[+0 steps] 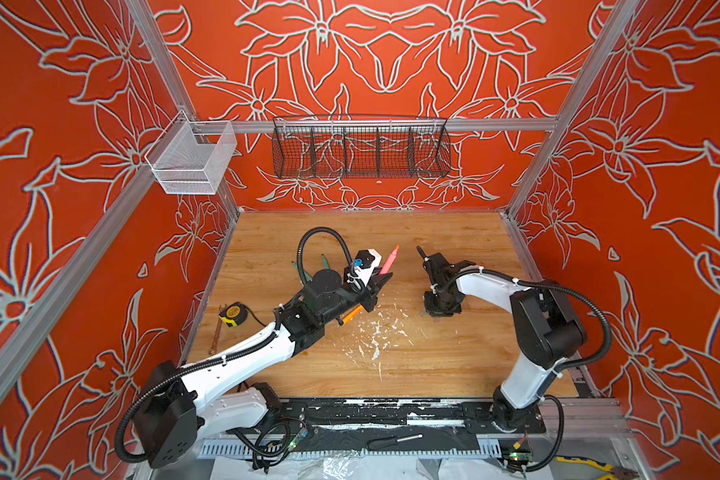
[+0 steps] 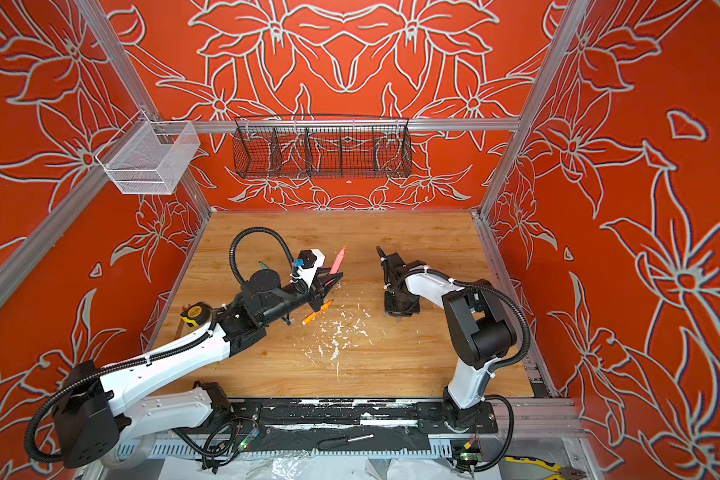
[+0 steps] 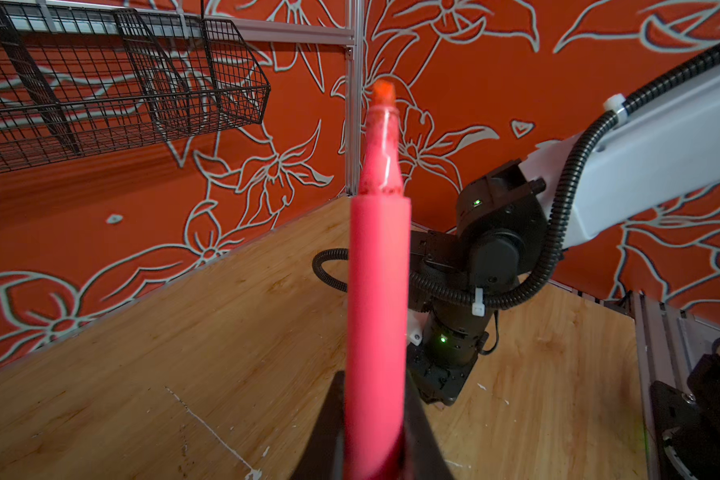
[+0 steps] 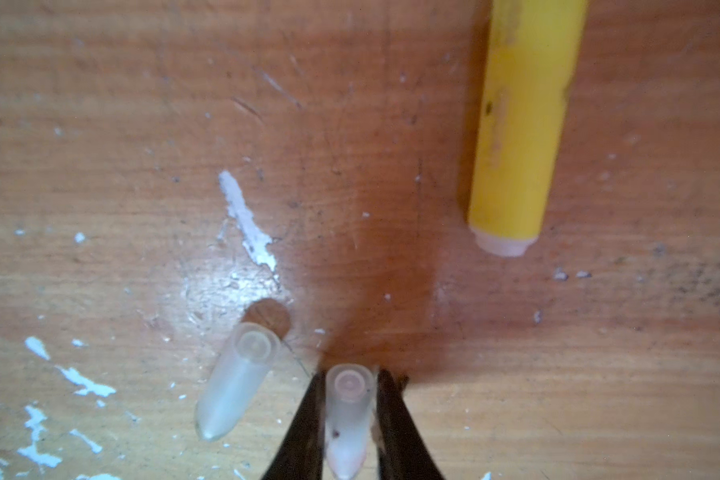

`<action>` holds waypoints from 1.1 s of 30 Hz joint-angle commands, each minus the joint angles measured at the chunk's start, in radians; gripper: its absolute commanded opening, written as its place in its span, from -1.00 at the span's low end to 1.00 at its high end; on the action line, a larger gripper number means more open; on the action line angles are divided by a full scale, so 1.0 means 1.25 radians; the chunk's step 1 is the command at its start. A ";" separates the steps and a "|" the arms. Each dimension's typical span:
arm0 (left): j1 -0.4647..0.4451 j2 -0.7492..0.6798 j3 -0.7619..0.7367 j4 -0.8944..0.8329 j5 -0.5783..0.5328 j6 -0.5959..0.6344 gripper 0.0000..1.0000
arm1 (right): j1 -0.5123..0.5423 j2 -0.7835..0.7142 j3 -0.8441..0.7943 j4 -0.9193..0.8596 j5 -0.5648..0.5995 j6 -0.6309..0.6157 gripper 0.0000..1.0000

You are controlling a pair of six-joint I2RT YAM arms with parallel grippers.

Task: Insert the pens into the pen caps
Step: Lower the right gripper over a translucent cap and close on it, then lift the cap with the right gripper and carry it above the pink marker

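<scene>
Here, a wooden surface [image 1: 350, 374] carries near its middle a patch of white paint flecks [image 1: 375, 336], the reference for every position below. High beyond the flecks a black wire basket [image 1: 360, 151] hangs on the back rail, and a smaller white mesh basket [image 1: 192, 160] hangs beyond and to their left. The left arm [image 1: 242, 357] reaches in from the near left of the flecks. The left jaws, raised off the surface just beyond the flecks' left edge, are clamped on the lower end of the pink pen [image 1: 389, 261], which slants upward with its tip away from the flecks. In the left wrist view this pen [image 3: 377, 311] is pinched between both jaws. The right arm [image 1: 545, 328] bends in from the right of the flecks and points straight down at the surface just right of their far edge. A yellow-and-black tape measure [image 1: 234, 314] sits well to the left of the flecks. The orange pen [image 1: 352, 314] lies flat at the flecks' left edge, partly under the left arm. Two teal-green pens [image 1: 302, 271] lie beyond and to the left of the flecks, behind that arm. In the right wrist view the yellow pen [image 4: 520, 124] lies flat near a few outlying flecks, its pale butt end turned towards the caps. The right jaws stand narrow, closed on the gripped pen cap [image 4: 348, 411], one jaw against each side; whether it is off the surface cannot be told. The loose pen cap [image 4: 235, 386] lies on its side just beside it, among the flecks.
</scene>
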 commanded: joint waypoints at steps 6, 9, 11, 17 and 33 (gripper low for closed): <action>-0.005 -0.002 0.004 0.015 -0.005 0.016 -1.00 | -0.001 -0.006 -0.005 0.007 -0.008 0.007 -0.75; -0.005 0.000 0.004 0.016 -0.005 0.015 -1.00 | -0.002 -0.055 -0.009 0.009 -0.012 0.021 -0.78; -0.005 0.003 0.004 0.016 -0.003 0.013 -1.00 | -0.001 -0.096 -0.002 0.004 -0.010 0.030 -0.80; -0.005 0.013 0.003 0.023 -0.001 -0.008 -1.00 | 0.012 -0.238 0.047 0.014 0.001 0.046 -0.82; -0.005 0.065 0.009 0.045 0.037 -0.100 -1.00 | 0.119 -0.387 0.241 0.282 -0.019 0.083 -0.85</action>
